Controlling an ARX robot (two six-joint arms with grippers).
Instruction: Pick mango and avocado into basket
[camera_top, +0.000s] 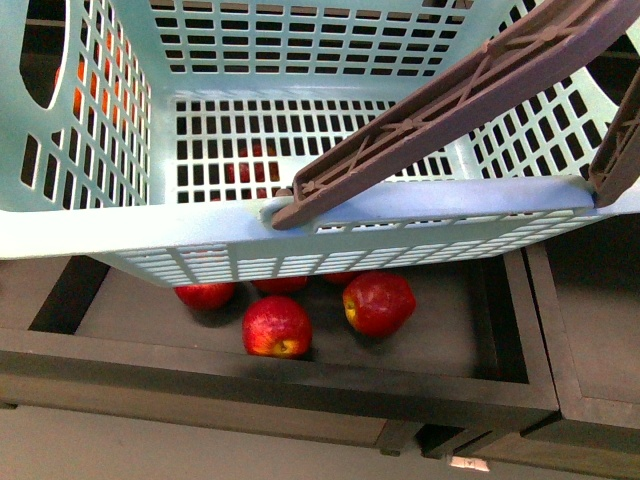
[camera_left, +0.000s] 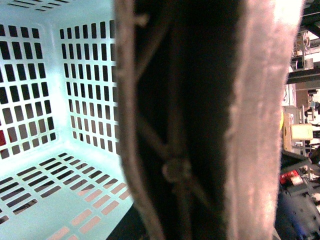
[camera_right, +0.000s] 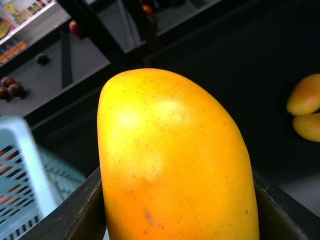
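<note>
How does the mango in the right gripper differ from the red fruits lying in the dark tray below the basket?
Colour: the mango is all yellow-orange; the red fruits are red with yellow patches. Shape: the mango is oblong; the red fruits are round. State: the mango is held between the right gripper's fingers; the red fruits lie loose in the tray. Neither is in the basket.

The front view is bright, even and sharp; the basket shadows the crate toward six o'clock. In the left wrist view the brown handle is blurred and the basket overexposed. In the right wrist view the mango shows soft glare against a dim background.
</note>
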